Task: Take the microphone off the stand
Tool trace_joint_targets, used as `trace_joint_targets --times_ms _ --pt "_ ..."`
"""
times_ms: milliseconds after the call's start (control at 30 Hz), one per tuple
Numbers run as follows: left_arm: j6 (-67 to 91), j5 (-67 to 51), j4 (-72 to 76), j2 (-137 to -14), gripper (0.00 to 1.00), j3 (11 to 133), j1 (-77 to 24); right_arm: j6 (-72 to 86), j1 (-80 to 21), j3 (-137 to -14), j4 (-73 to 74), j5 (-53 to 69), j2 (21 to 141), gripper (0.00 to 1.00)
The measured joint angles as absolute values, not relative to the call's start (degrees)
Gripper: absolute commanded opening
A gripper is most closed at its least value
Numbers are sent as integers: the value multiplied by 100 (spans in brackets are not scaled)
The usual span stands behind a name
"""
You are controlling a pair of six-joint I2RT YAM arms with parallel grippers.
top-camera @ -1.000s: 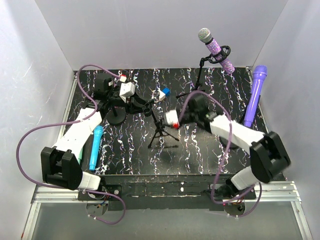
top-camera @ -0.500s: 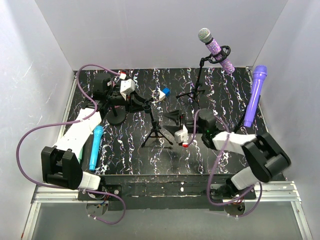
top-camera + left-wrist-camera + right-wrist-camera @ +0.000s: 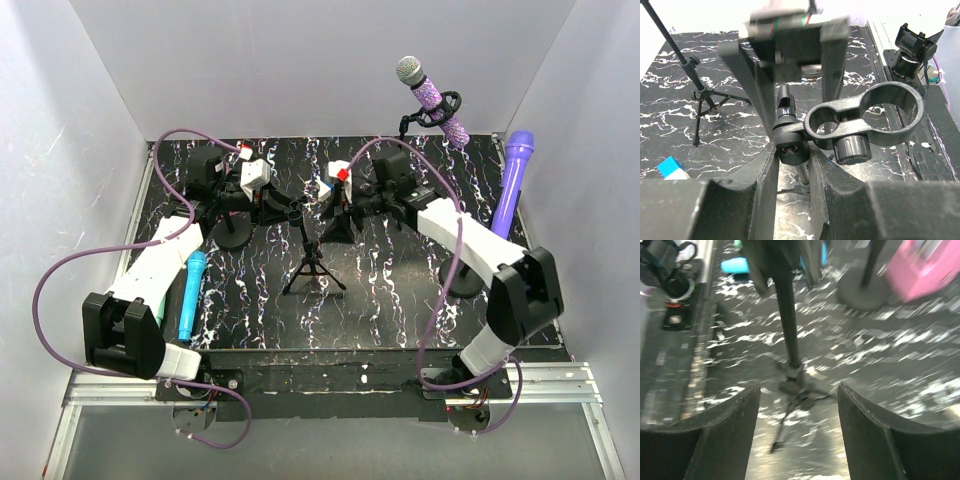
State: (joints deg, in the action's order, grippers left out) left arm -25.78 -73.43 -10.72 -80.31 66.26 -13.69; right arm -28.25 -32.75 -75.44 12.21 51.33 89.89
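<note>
- From above, the sparkly microphone (image 3: 432, 97) sits in the clip of the tall stand (image 3: 404, 128) at the back right of the surface (image 3: 400, 290). It is tilted, with its mesh head up and to the left and its handle running down to the right.
- In the same view the right gripper (image 3: 336, 212) hangs near the middle of the back, fingers pointing nearly level to the left. We judge that the microphone lies to its right, further back and higher. The left gripper (image 3: 285, 205) is farther off, so the right arm is the nearer one.
- The left wrist view shows the left gripper closed on the knuckle of the small stand (image 3: 790, 145), whose ring clip (image 3: 867, 117) is empty. The microphone is outside this view.
- The right wrist view is blurred. The right gripper's fingers stand wide apart with nothing between them, and the small stand's thin pole (image 3: 787, 315) is ahead. The microphone does not show here, so we judge the gripper faces away from it and must turn toward the back right.
</note>
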Motion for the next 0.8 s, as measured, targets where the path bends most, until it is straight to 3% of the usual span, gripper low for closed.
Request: trace_joint_targets --times_ms 367,567,800 --pt "-2585 -7266 -1061 -8031 0 6626 -1400 -447 -3273 -7561 1852 5323 9784 64" --pt "-2591 -6995 -1092 -8134 0 6613 -1404 84 -3301 -7588 1824 5363 9985 53" --pt "-2591 -6897 -1122 -8134 0 6593 -1406 530 -3354 -7599 1741 5063 10217 64"
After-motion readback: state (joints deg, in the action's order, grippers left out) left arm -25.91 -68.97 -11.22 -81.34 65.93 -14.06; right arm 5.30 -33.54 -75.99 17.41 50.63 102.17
